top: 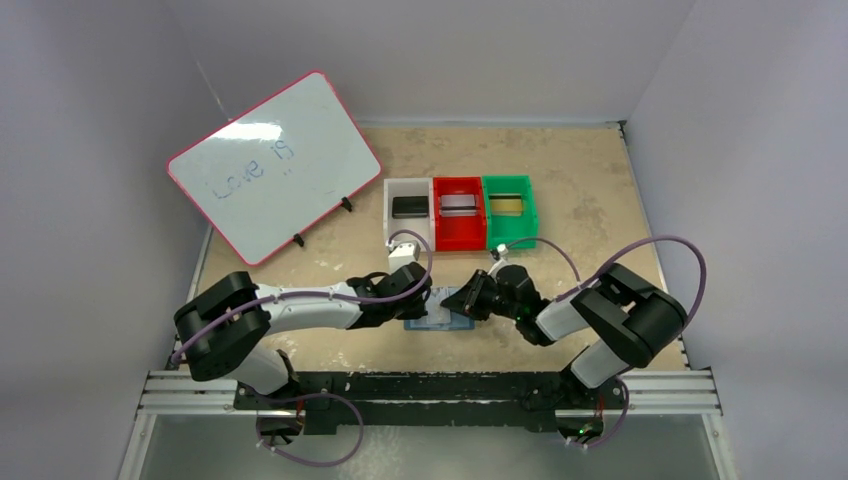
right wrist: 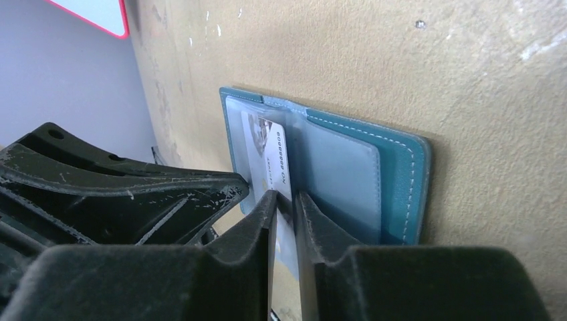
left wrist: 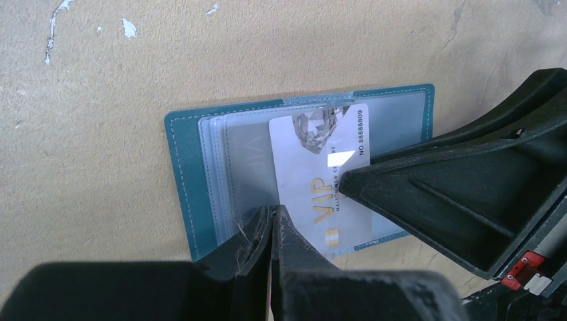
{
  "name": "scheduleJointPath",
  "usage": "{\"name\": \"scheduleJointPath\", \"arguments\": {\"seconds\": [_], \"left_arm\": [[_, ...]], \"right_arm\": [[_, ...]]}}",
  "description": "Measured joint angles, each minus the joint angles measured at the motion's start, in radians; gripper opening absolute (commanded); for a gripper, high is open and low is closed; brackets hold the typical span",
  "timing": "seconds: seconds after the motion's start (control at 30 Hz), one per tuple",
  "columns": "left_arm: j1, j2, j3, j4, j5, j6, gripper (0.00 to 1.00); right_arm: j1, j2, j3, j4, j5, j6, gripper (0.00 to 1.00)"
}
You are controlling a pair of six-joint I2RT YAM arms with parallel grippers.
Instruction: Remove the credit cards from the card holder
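Silvery card (left wrist: 314, 167), partly in card holder (left wrist: 184, 180), is between closing fingers of right gripper (right wrist: 284, 204) (left gripper (left wrist: 274, 217) closed); near end hidden.

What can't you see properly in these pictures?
- Top view: the card holder is mostly hidden under the left gripper and right gripper.
- Left wrist view: the right gripper covers part of the silver card.
- Wrist views: cloudy pockets hide whether more cards are inside.
- Top view: any whiteboard writing beyond "Love is" is too faint.
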Motion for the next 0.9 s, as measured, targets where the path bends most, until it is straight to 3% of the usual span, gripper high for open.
{"name": "scheduleJointPath", "arguments": {"seconds": [0.2, 0.9], "left_arm": [[0.000, 0.003, 0.006, -0.008, -0.001, 0.000, 0.00], [-0.001, 0.003, 0.011, -0.023, -0.021, 0.000, 0.00]], "right_arm": [[-0.001, 0.020, -0.027, 0.080, -0.019, 0.013, 0.00], [-0.006, -0.181, -0.027, -0.119, 0.040, -0.072, 0.00]]}}
